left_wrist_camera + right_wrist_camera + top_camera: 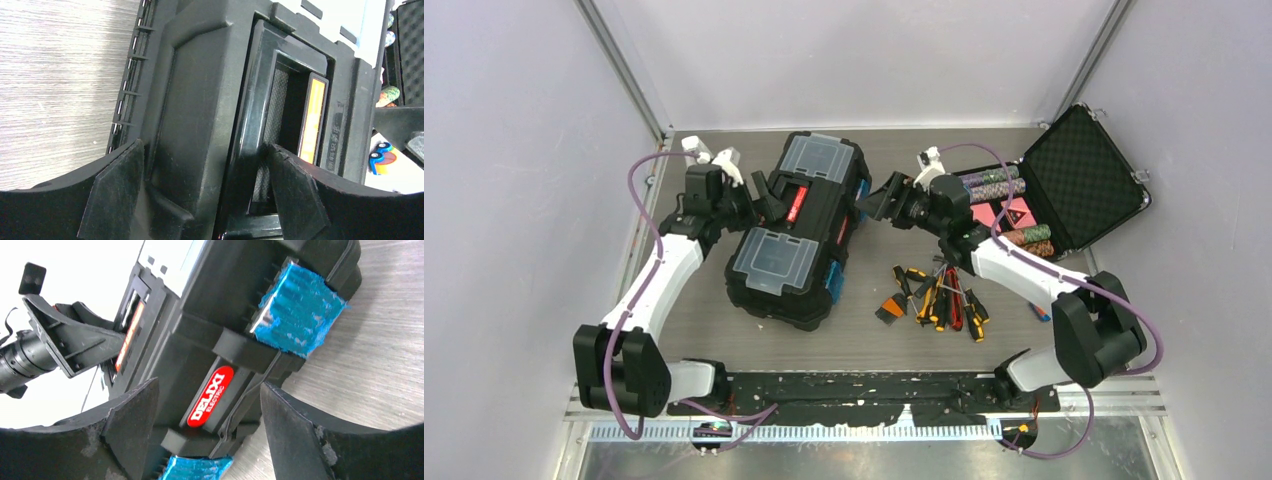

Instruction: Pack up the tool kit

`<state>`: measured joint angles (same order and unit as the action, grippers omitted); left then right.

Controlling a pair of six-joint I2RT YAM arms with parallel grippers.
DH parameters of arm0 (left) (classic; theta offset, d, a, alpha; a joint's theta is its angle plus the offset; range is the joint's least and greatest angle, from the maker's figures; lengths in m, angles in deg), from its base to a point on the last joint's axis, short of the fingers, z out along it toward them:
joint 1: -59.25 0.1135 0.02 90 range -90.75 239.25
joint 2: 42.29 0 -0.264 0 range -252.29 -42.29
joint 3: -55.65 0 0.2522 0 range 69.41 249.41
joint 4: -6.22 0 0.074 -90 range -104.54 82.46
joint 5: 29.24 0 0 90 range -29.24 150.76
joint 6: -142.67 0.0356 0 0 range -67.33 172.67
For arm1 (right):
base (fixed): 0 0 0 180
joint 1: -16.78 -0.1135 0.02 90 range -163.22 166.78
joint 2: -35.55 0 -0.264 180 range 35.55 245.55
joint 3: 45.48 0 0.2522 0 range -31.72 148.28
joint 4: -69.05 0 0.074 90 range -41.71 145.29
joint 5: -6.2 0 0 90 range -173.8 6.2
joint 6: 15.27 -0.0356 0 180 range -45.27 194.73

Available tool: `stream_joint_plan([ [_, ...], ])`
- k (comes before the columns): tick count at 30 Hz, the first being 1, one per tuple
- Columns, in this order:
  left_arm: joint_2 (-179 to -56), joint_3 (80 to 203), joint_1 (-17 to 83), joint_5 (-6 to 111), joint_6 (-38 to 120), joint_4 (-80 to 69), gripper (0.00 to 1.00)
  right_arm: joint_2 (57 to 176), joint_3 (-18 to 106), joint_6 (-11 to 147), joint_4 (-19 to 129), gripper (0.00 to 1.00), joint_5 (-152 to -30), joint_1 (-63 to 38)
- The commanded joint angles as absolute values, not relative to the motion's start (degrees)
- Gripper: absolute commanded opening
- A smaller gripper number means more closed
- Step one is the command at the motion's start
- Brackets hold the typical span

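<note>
A: Any lettering to call?
B: Yes! Red oval badge (211,396) on the black toolbox (235,285), white letters: "DELIXI ELECTRIC".
A: Elsewhere?
B: Embossed characters (334,145) beside the handle, too faint to read.

My right arm (1014,268) covers the tool pile's (936,300) far end; single tools are too small to tell.

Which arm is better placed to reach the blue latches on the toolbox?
Right. The right gripper, open, faces the toolbox front, where the blue latches sit; the left gripper is at the handle on the lid.
</note>
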<state>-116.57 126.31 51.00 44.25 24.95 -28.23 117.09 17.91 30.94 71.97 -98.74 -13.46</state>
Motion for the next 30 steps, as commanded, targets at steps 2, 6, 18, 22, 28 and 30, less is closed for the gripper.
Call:
stream_joint_plan([
  [2,-121.94,119.57,50.78,43.52,26.82,-39.25,0.79,120.42,19.48,28.76,79.48,0.77,-100.06,-12.42],
  [6,-121.43,112.85,56.89,35.09,20.99,-31.75,0.73,124.02,20.34,29.61,83.95,0.74,-103.6,-10.95],
  [18,-118.8,103.72,66.1,26.61,13.71,-22.12,0.7,132.74,15.36,19.69,98.67,0.71,-109.54,-11.54],
  [22,-119.26,103.12,66.86,26.08,12.94,-21.17,0.7,135.13,14.27,16.69,103.85,0.73,-110.18,-12.87],
  [28,-118.45,103.52,66.88,26.62,13.84,-22.49,0.71,137.76,11.37,12.05,112.09,0.74,-110.99,-13.02],
  [30,-117.88,103.68,66.89,27.23,14.4,-23.24,0.72,138.44,10.6,10.0,115.02,0.76,-111.95,-13.4],
])
